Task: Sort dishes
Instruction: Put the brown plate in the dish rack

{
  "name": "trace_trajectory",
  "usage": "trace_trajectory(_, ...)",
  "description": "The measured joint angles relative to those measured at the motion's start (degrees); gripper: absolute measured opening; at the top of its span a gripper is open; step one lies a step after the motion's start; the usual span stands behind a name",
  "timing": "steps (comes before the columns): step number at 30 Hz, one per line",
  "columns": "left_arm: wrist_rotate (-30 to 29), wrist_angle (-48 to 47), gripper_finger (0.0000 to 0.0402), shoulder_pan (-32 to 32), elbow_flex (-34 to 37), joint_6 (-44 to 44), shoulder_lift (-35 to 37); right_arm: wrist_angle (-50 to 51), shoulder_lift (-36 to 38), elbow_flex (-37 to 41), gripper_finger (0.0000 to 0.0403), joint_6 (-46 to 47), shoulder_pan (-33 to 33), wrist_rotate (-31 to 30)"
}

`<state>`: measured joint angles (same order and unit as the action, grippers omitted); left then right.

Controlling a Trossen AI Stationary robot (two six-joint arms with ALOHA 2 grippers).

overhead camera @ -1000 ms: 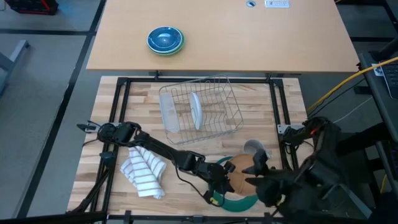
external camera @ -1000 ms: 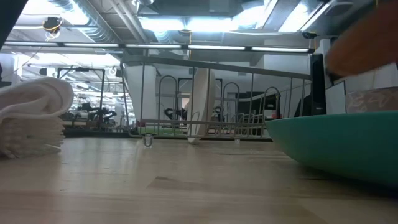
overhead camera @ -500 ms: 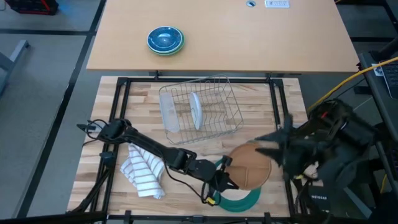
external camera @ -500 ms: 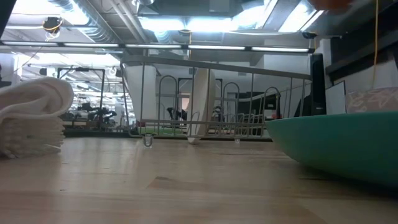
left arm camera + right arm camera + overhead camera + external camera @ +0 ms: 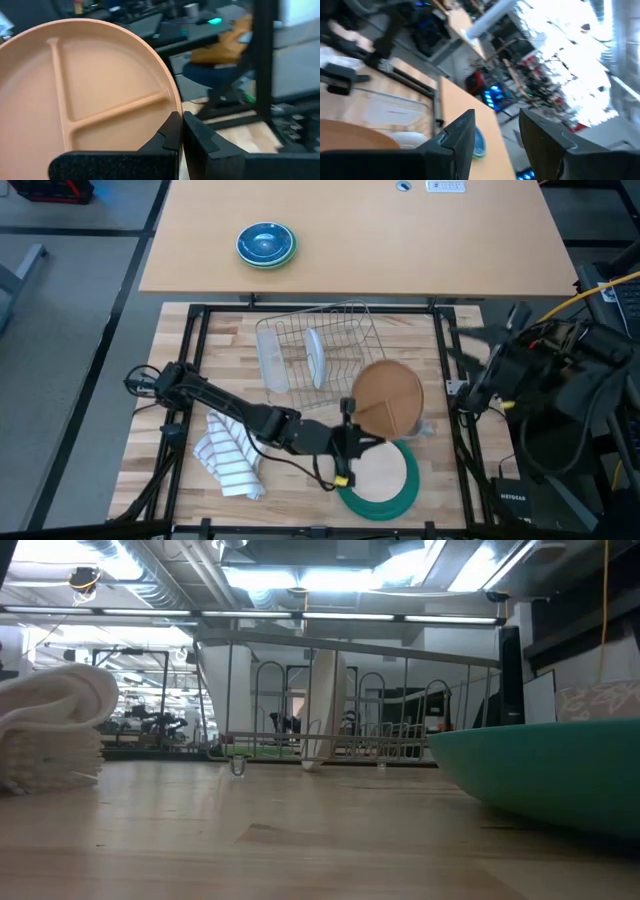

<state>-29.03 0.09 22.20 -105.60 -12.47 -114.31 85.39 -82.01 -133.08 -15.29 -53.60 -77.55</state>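
The left arm stretches high across the table from its left edge toward the middle, its gripper [image 5: 352, 430] pinched shut on the rim of the tan plate [image 5: 388, 398], holding it tilted. The right arm is drawn back, raised beyond the table's right edge, its gripper [image 5: 495, 131] partly open and empty.

High view looks straight down; low view skims the tabletop; both share the rack [image 5: 322, 360] and green plate [image 5: 545, 775].

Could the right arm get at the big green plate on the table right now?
Probably yes: the right gripper is open and empty off the table's right edge, and the green plate lies uncovered, since the left gripper holds the tan plate up.
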Motion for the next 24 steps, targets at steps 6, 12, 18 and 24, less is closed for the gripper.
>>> trace_trajectory(6,-1.29,2.56,0.0000,-3.75,0.00,6.25,0.76,0.19,2.65,0.00,0.0159,-2.99,0.00,-4.19)
trace_trajectory(12,-1.26,2.53,0.0000,-8.14,0.01,13.70,0.76,4.36,4.39,0.00,0.0159,-3.13,0.00,-4.38)
trace_trajectory(18,-1.25,3.20,0.0000,-11.36,0.02,19.81,0.76,4.67,5.83,0.42,0.0159,-3.02,0.00,-4.36)
trace_trajectory(24,-1.23,3.75,0.0000,-13.34,0.07,21.73,0.76,4.66,6.09,0.43,0.0159,-3.21,0.02,-3.90)
